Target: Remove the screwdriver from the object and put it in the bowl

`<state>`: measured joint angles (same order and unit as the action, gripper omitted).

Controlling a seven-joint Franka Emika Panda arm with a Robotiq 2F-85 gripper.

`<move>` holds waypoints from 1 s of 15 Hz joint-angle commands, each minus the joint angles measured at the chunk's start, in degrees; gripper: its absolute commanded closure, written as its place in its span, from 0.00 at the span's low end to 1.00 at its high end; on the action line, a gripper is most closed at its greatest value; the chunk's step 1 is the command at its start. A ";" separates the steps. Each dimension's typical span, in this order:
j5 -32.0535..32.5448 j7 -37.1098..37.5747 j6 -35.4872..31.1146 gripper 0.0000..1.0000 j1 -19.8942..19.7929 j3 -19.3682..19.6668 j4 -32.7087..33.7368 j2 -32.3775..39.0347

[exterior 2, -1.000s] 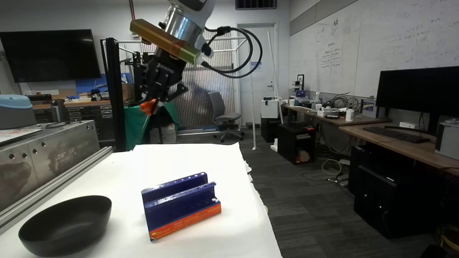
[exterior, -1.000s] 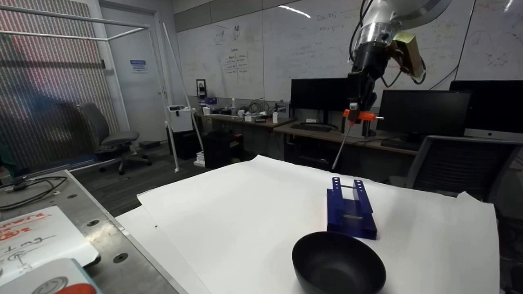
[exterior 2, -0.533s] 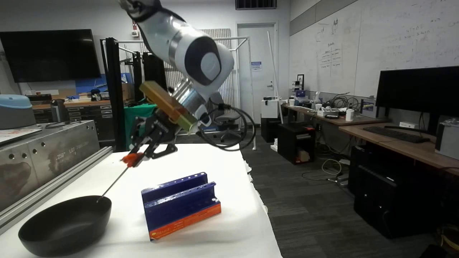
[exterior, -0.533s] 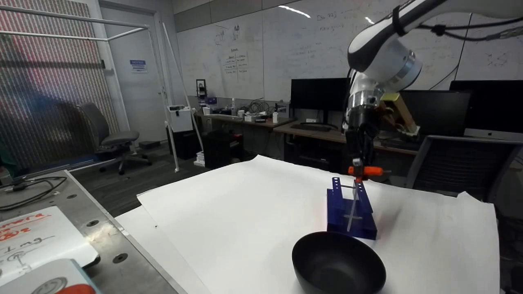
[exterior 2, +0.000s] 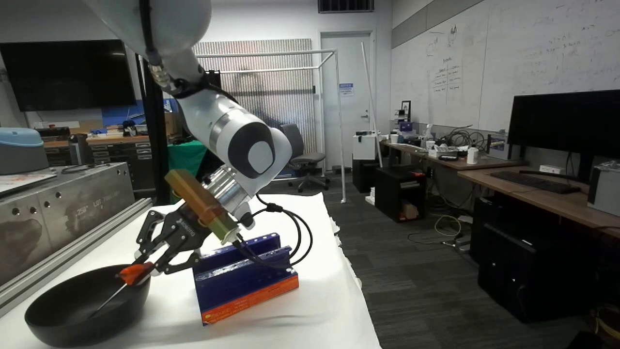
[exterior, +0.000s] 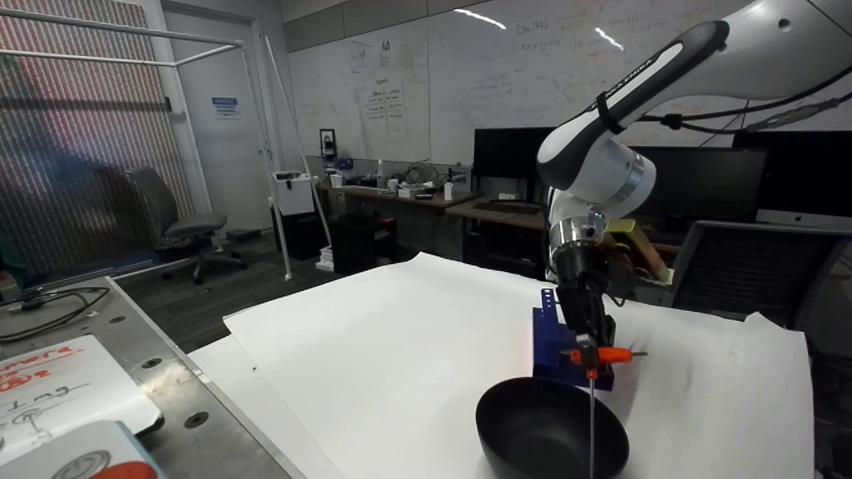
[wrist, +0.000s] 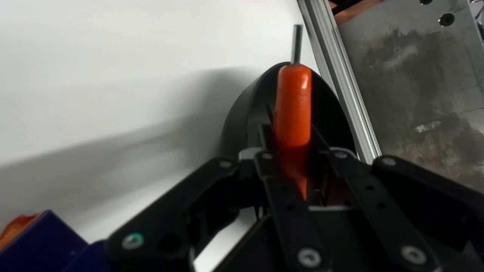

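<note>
My gripper (exterior 2: 143, 261) is shut on the orange-red handle of the screwdriver (exterior 2: 130, 275), just above the bowl's near-block side. The handle is crosswise, like a T, and also shows between the fingers in the wrist view (wrist: 294, 102). The thin shaft points down and overlaps the inside of the black bowl (exterior 2: 53, 329) in both exterior views; I cannot tell whether its tip touches. The bowl stands on the white sheet (exterior: 399, 372). The dark-blue block (exterior 2: 242, 291) stands beside the bowl; the arm partly covers it in both exterior views.
A metal slab with a rail (exterior 2: 82, 213) runs along the bowl's far side and shows in the wrist view (wrist: 408, 83). An office chair (exterior: 765, 266) and desks with monitors stand beyond the sheet. A cable loop (exterior 2: 305, 242) hangs from the wrist over the block.
My gripper has come down, carrying the screwdriver from high above the sheet, past the block, to the bowl. The shaft now overlaps the bowl's inside. The bowl and block have not moved.
</note>
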<state>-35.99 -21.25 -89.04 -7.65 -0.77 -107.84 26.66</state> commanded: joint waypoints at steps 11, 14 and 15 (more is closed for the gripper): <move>1.46 0.37 -7.87 0.26 3.97 -1.20 -2.77 -1.69; 1.54 -0.06 -10.21 0.04 3.57 -0.98 -4.16 -5.57; 1.51 -0.17 -10.63 0.00 3.40 -0.89 -4.43 -6.94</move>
<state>-35.08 -21.18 -97.61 -3.76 -1.69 -109.52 25.61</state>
